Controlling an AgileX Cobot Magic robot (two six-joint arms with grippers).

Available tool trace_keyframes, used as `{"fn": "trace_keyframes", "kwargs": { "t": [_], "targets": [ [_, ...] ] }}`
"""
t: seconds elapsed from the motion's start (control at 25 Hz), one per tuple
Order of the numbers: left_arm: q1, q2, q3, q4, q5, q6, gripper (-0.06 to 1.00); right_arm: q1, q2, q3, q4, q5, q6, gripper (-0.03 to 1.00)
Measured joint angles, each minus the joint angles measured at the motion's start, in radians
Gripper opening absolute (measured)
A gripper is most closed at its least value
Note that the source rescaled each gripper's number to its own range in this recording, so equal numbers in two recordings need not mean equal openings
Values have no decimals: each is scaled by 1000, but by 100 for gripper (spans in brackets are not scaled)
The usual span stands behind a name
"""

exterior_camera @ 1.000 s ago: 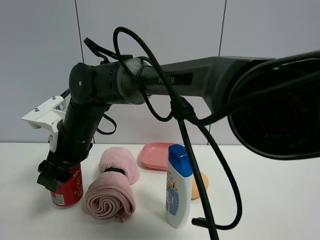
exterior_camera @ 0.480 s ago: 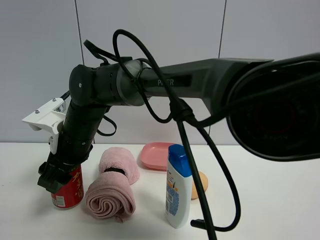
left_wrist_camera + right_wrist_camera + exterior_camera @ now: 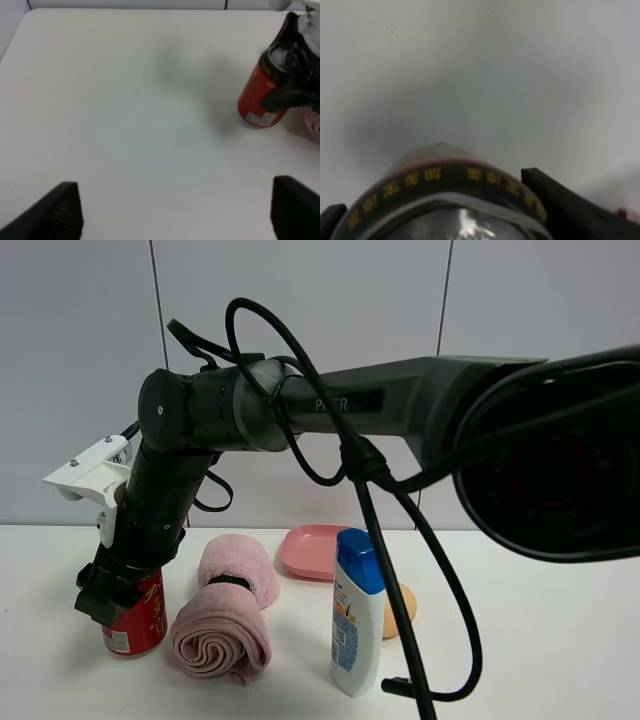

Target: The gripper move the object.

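The red can [image 3: 138,618] with yellow characters stands on the white table at the left, next to a pink towel. My right gripper [image 3: 108,592] has reached across from the right and is shut on the can's upper part. The right wrist view shows the can's rim and silver top [image 3: 440,190] between the black fingers [image 3: 555,200]. The left wrist view shows the can [image 3: 260,95] with the right gripper [image 3: 290,75] on it. My left gripper [image 3: 177,210] is open and empty, well apart from the can.
A rolled pink towel [image 3: 225,620] lies right beside the can. A white shampoo bottle with a blue cap [image 3: 357,615] stands mid-table, an orange object [image 3: 400,608] behind it, a pink dish [image 3: 315,550] further back. Black cables [image 3: 400,570] hang from the arm.
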Motion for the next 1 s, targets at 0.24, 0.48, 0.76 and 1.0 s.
{"fn": "trace_keyframes", "kwargs": {
  "t": [0.24, 0.48, 0.76, 1.0],
  "targets": [
    [0, 0, 0, 0, 0, 0, 100, 9, -1, -1, 1, -24, 0, 22],
    [0, 0, 0, 0, 0, 0, 100, 19, -11, -1, -11, -24, 12, 36],
    [0, 0, 0, 0, 0, 0, 100, 23, -151, -1, -93, -21, 30, 37],
    [0, 0, 0, 0, 0, 0, 100, 23, -329, -3, -320, 21, 110, 80]
  ]
}}
